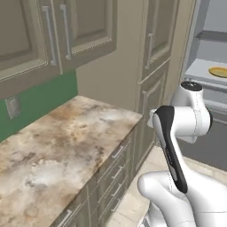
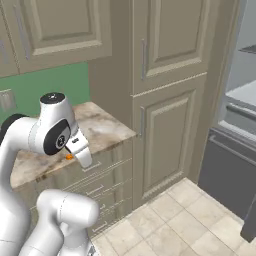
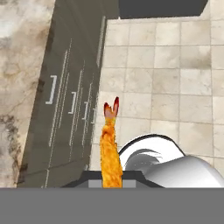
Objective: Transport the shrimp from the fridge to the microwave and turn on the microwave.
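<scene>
My gripper is shut on the shrimp, a long orange piece whose red forked tail sticks out past the fingertips. In the hand view it hangs over the tiled floor beside the drawer fronts. In the right base view the gripper points down in front of the counter's edge, with a bit of orange shrimp showing under it. The fridge stands open at the far right, pale shelves inside, also seen as the fridge at the right edge. The microwave is out of view.
A round yellow plate lies on a fridge shelf. The marble counter with drawers runs along the left under wall cabinets. A tall beige cabinet stands between counter and fridge. Tiled floor lies below.
</scene>
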Tool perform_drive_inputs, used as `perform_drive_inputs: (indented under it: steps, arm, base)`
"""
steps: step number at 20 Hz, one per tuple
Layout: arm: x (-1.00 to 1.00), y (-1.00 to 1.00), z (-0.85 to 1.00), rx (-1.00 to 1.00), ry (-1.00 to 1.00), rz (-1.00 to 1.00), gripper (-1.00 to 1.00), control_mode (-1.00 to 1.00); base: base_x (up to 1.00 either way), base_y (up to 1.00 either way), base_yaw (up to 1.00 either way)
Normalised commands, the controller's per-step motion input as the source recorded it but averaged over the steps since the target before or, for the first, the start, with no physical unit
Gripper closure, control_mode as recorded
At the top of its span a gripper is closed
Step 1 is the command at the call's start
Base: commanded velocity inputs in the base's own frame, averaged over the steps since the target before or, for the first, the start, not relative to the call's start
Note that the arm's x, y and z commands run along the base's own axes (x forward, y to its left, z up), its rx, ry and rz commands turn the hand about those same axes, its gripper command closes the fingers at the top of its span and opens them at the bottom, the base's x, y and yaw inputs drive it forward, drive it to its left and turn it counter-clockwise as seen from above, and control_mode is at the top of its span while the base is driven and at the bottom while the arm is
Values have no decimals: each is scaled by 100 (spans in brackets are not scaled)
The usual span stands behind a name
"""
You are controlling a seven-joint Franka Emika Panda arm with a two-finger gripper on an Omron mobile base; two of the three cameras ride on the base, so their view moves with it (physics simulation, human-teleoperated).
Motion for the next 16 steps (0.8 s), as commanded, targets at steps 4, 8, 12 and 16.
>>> perform_drive_inputs:
  steps: [4, 8, 12, 16]
  arm:
    - [0, 0, 0, 0, 0, 0, 100, 100]
    - [0, 0, 0, 0, 0, 0, 100, 100]
    - [0, 0, 0, 0, 0, 0, 100, 100]
    - [0, 0, 0, 0, 0, 0, 100, 100]
  base:
    - [-50, -6, 69]
    - [-38, 25, 54]
    - [-23, 47, 41]
    - [-18, 56, 35]
